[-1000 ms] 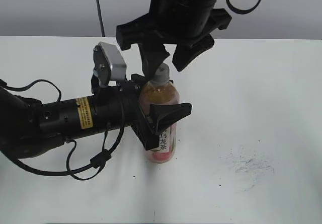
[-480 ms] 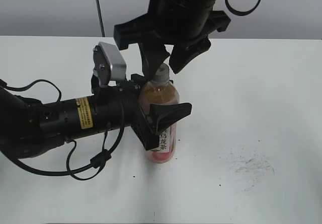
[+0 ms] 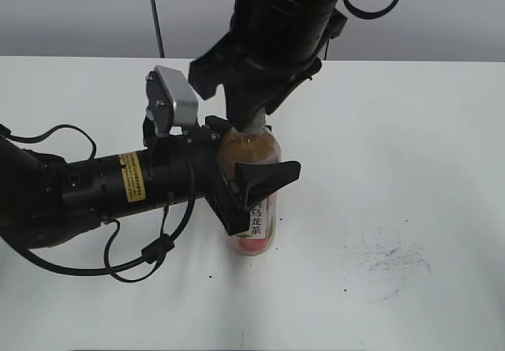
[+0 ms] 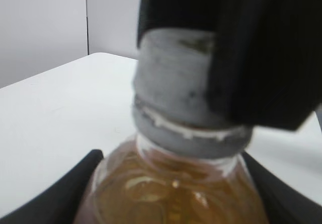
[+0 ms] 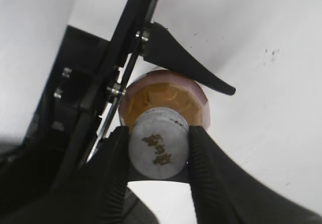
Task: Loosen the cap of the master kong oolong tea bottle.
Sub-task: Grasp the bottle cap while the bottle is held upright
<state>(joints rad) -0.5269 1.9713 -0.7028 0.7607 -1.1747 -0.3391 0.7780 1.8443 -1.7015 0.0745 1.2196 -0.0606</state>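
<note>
The master kong oolong tea bottle stands upright on the white table, amber tea inside, pink label with a white character strip. My left gripper is shut on the bottle's body from the left; its fingers flank the bottle's shoulder in the left wrist view. My right gripper comes down from above and is shut on the white-grey cap, one finger on each side of it. The cap also shows in the left wrist view, partly covered by a black finger. In the exterior view the cap is partly hidden by the right gripper.
The white table lies bare to the right of the bottle, with a patch of dark scuff marks at the front right. The left arm's black body and cables lie across the table's left side.
My right gripper's fingers have closed from a spread position onto the cap. The left gripper and bottle have not moved.
</note>
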